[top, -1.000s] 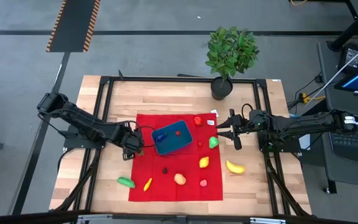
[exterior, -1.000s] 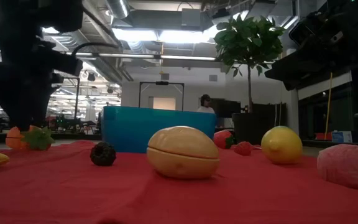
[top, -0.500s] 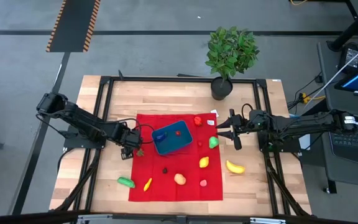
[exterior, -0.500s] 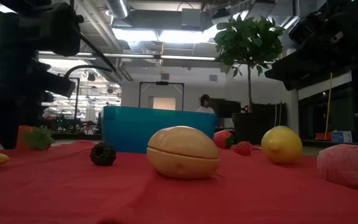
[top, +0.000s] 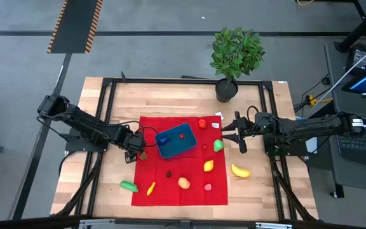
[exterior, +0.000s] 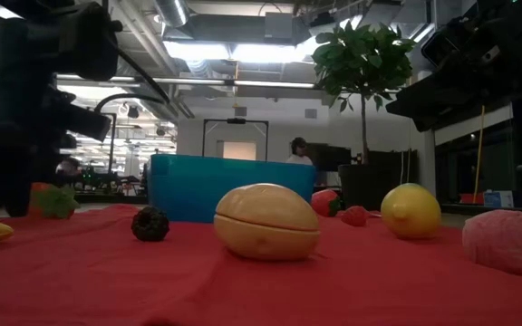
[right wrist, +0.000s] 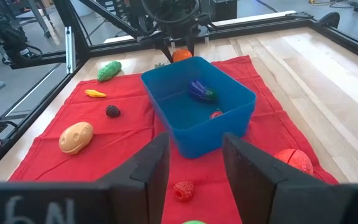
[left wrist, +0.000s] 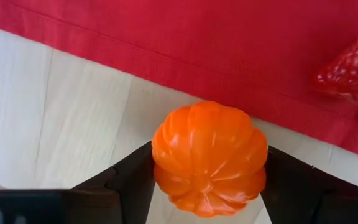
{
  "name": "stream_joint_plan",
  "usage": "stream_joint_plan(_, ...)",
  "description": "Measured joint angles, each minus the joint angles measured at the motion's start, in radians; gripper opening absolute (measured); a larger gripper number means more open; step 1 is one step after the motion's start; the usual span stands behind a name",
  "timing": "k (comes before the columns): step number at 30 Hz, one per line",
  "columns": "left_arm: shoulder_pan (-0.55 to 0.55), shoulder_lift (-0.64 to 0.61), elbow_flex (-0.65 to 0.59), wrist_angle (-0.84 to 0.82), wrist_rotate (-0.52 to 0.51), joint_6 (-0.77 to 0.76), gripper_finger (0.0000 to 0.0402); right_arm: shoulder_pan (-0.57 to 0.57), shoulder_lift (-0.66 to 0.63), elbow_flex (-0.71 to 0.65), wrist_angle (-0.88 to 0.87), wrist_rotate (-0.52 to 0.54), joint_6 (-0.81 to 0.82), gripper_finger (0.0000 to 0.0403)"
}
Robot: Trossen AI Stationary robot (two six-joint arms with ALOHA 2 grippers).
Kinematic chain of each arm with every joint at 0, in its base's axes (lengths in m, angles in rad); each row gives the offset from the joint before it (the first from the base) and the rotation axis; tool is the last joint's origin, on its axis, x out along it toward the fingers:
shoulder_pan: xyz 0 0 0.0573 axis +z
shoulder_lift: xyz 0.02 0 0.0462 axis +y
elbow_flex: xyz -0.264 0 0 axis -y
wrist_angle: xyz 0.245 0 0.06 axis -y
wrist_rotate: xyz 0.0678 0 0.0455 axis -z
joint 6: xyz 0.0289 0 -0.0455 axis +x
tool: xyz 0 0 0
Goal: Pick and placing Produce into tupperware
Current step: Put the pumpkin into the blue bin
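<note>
The left gripper [left wrist: 207, 186] is starting to close around an orange pumpkin [left wrist: 209, 157] beside the red cloth [top: 170, 184]; the right gripper [right wrist: 194, 163], fingers spread, faces the blue container [right wrist: 197, 106].

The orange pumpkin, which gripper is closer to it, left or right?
Left. The left gripper has its fingers on either side of the orange pumpkin at the red cloth's left edge. The right gripper waits across the blue container.

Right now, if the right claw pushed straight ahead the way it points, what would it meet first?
Probably the small red berry just ahead of the right claw if it runs low, otherwise the blue container; its height is unclear.
</note>
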Motion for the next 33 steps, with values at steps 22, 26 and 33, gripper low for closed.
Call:
stream_joint_plan(22, 0.003, -0.196, -0.003, 0.021, -0.064, 0.036, 0.0226, 0.0, 0.0, 0.0, 0.001, -0.002, 0.0, 0.0149)
stream_joint_plan(26, 0.003, -0.315, -0.003, 0.019, -0.106, 0.039, 0.0226, 0.0, 0.0, 0.0, 0.001, -0.002, 0.0, 0.0149)
stream_joint_plan(33, 0.003, -0.453, -0.002, 0.066, -0.167, 0.06, 0.0226, 0.0, 0.0, 0.0, 0.001, -0.002, 0.0, 0.0149)
